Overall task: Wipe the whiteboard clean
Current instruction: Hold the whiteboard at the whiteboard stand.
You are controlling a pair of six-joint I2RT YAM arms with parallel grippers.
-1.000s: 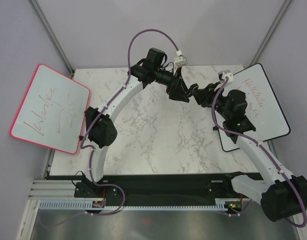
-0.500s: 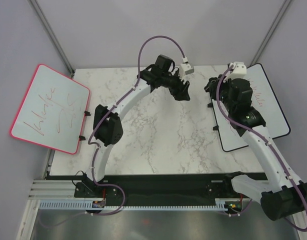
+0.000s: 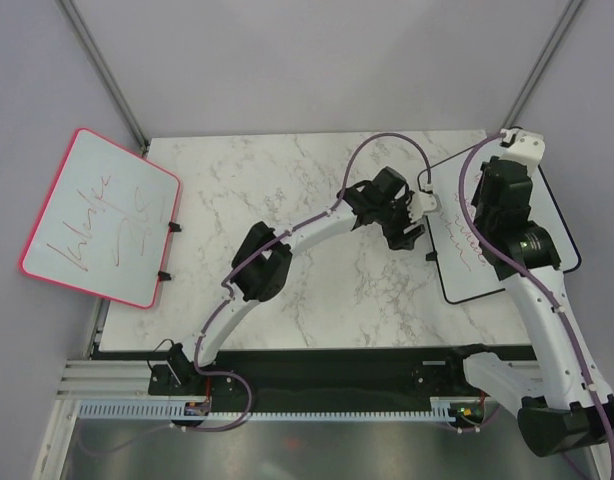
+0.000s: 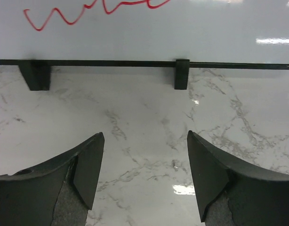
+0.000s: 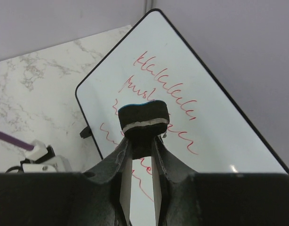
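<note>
Top external view places the whiteboard [image 3: 465,265] at the table's right edge, reaching past it. It is a rounded-corner rectangle with a thin black frame and a glossy white face, and several lines of orange-red handwriting cross it. Two black clips [image 4: 35,74] sit along its frame in the left wrist view. The right fingers [image 5: 163,162] are clamped on one eraser [image 5: 143,120], a black block with a pale felt band, held over the writing; it does not touch the board. The left fingers [image 4: 88,165], two dark matte wedges, stand apart with nothing between them, near the board's framed edge. The table [image 3: 287,180] is white marble with grey veins. A second board, the pink-framed whiteboard [image 3: 102,215] with red scribbles, lies at the table's left side.
</note>
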